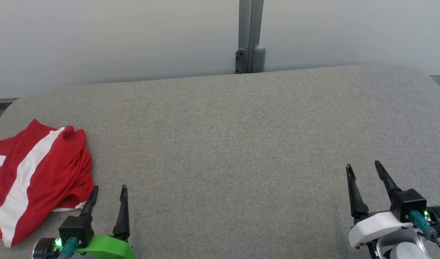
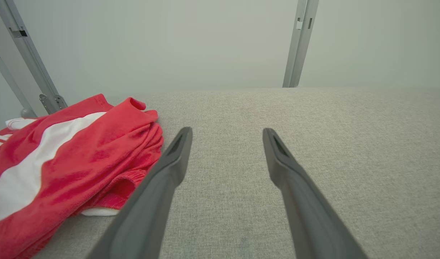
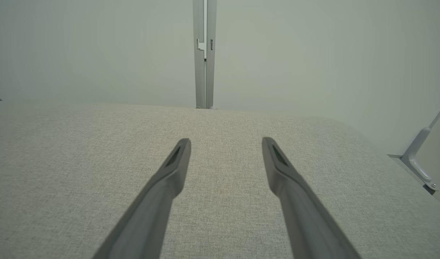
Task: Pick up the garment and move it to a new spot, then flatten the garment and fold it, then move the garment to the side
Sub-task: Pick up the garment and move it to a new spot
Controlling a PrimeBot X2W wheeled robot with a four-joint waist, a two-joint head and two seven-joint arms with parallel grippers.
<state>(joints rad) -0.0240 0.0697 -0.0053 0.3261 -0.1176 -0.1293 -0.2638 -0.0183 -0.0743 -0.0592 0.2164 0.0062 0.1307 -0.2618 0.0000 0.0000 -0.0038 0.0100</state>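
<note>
The red and white garment (image 1: 40, 176) is seen crumpled at the table's (image 1: 241, 136) left edge. Just beside it, the left gripper (image 1: 110, 190) is held wide open and empty; well apart, the right gripper (image 1: 363, 169) is likewise spread wide, nothing gripped.

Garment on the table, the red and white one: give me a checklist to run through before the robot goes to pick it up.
1. Left gripper open and empty: ok.
2. Right gripper open and empty: ok.
3. Garment near a gripper: ok, it lies crumpled just left of the left gripper.
4. Nothing lying on the garment: ok.
5. Whole garment in sight: not ok, its left edge runs off the head view.
6. Room on the table for a new spot: ok, grey surface stretches between the grippers.
</note>
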